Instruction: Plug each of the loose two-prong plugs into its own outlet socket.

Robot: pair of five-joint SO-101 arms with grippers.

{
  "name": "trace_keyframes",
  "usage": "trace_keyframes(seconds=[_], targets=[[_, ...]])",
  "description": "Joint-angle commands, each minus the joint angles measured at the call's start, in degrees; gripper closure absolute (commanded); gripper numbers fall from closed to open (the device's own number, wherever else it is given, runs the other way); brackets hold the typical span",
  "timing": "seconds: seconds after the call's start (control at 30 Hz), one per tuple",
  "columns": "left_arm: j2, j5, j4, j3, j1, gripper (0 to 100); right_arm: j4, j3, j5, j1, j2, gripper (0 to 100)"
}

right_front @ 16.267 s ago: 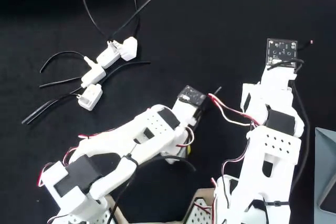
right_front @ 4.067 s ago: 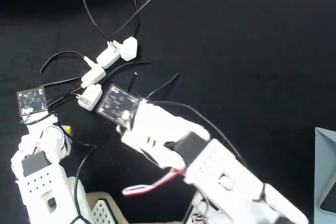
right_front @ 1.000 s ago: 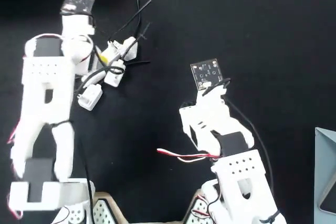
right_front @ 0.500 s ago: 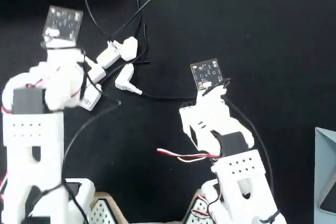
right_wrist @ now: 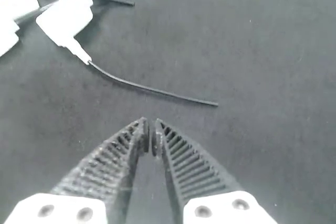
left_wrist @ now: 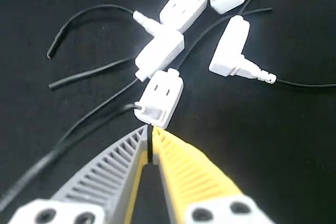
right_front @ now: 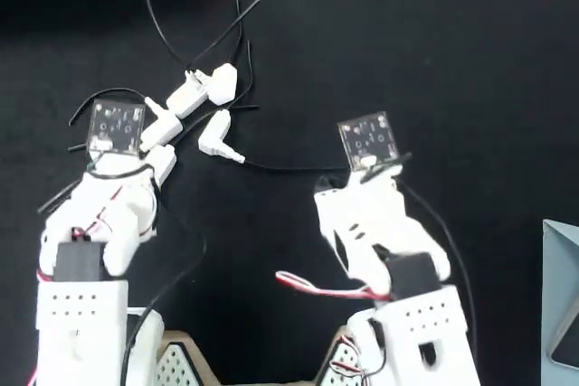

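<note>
Several white plugs and sockets lie bunched at the table's far left [right_front: 194, 92]. A white two-slot socket [left_wrist: 159, 95] lies just past my left gripper [left_wrist: 149, 131], whose grey and yellow fingers are shut, tips almost at its near end. To one side lies an angled white plug [left_wrist: 231, 51] [right_front: 214, 133] with nothing holding it. Its thin black cord [right_front: 298, 167] runs toward my right arm [right_front: 380, 223]. My right gripper [right_wrist: 150, 129] is shut and hovers over bare cloth, short of that cord [right_wrist: 157, 90] and well apart from the plug [right_wrist: 65, 19].
Loose black cords [right_front: 190, 24] fan out behind and left of the cluster. A grey object [right_front: 563, 296] sits at the right edge. Black cloth [right_front: 470, 70] covers the table.
My left arm has drawn back from over the cluster toward the near side. The angled plug, left on the cloth a second ago, stays put. My right arm has shifted slightly right.
</note>
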Motion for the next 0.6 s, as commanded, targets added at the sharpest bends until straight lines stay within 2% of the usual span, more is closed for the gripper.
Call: trace_keyframes(seconds=[0.0, 0.37, 0.57], targets=[[-3.3, 1.7, -3.1, 4.3, 0.3, 97, 0.1, 2.9, -2.8, 0.6, -8.2, 98.5], [-18.3, 1.2, -12.9, 26.7, 0.3, 97, 0.2, 21.3, -2.9, 0.7, -33.2, 98.4], [-29.6, 1.1, -13.5, 34.2, 0.2, 97, 0.2, 23.5, -2.9, 0.7, -32.7, 98.1]])
